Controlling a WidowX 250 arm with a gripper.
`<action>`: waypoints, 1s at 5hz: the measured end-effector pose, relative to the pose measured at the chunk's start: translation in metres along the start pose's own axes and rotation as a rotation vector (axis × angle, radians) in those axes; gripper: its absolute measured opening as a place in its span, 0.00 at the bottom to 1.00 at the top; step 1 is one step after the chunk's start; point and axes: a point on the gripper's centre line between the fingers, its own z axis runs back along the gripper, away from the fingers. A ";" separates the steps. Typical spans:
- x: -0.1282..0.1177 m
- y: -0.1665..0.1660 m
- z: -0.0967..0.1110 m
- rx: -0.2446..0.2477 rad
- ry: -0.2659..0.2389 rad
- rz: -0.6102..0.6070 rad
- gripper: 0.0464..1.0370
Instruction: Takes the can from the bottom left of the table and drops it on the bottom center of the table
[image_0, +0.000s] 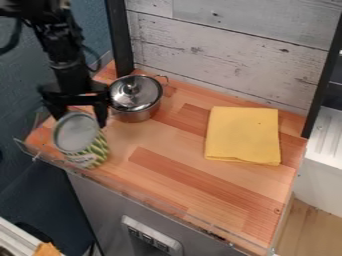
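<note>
Black two-finger gripper, fingers spread and grasping nothing, at the green-patterned cylindrical metal can near the left corner of the wooden tabletop; off-centre closure could nudge the rim, toppling it over the front edge.

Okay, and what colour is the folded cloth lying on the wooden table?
The folded cloth is plain yellow, seen best in the camera view.

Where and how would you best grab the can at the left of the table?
Probably by its curved side, just below the rim, with the tool coming from above. The can is round and upright, its flat top facing up, so its sides offer opposite places to squeeze. The pot nearby makes that side look tighter.
</note>
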 end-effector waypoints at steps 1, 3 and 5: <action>-0.009 -0.039 -0.009 -0.058 0.010 -0.014 0.96; -0.007 -0.134 -0.034 -0.167 0.046 -0.123 0.96; 0.007 -0.185 -0.029 -0.188 0.015 -0.217 0.96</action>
